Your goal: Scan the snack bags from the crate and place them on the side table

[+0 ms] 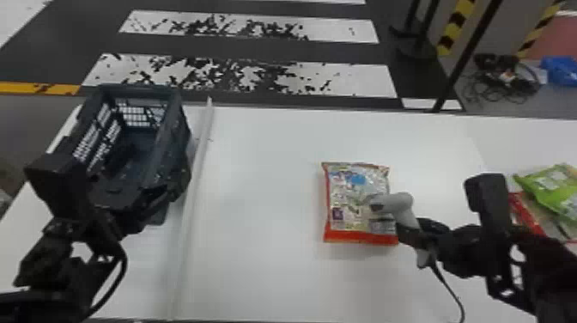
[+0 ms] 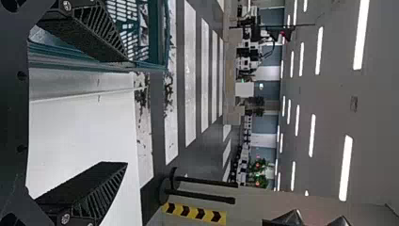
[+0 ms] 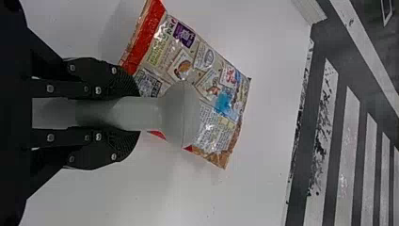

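In the head view my right gripper [image 1: 414,234] holds the grey scanner [image 1: 399,205] over the lower right part of a red-edged snack bag [image 1: 356,193] lying on the white table. The right wrist view has my right gripper [image 3: 134,113] shut on the scanner handle [image 3: 136,113], its head above the bag [image 3: 188,70]. My left gripper [image 1: 141,214] is by the near end of the dark crate [image 1: 148,167]; in the left wrist view the left gripper [image 2: 124,113] stands open, nothing between its fingers. Green and red snack bags [image 1: 554,189] lie at the far right.
A raised white strip [image 1: 193,193] runs along the table [image 1: 257,172] beside the crate. The scanner's cable [image 1: 448,285] hangs down toward the near edge. Beyond the table's far edge stand dark poles [image 1: 468,56] and striped posts.
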